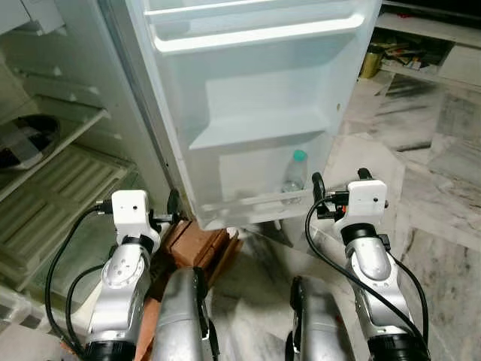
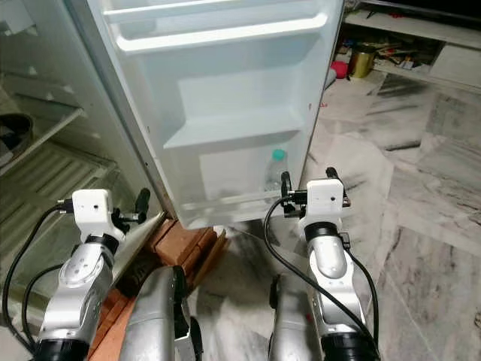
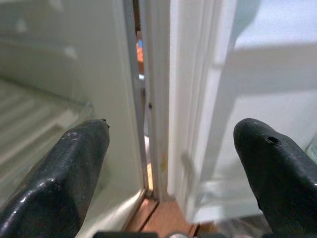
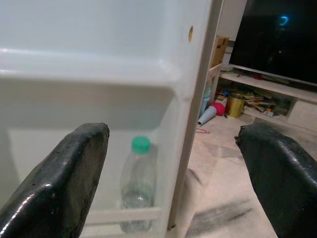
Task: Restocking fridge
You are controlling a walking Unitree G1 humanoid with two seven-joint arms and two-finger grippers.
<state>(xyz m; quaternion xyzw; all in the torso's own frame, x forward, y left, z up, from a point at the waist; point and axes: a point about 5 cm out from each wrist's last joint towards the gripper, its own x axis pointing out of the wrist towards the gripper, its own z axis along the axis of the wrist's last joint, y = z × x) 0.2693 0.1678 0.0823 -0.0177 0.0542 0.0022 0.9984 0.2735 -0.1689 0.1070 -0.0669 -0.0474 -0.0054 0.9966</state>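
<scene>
Down at the open fridge door point(image 1: 255, 98), a lone water bottle point(image 1: 294, 179) stands in the bottom door shelf point(image 1: 248, 199). Right gripper point(image 1: 340, 177) sits just beside the door edge, left gripper point(image 1: 174, 203) by the hinge, both spread wide and empty. I'd say go slow, keep the fingers off the door.

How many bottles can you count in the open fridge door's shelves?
1. A clear bottle with a green cap stands upright in the lowest door shelf, near the door's outer edge, just ahead of the right gripper. The upper shelves' insides are partly hidden, so more may exist.
</scene>
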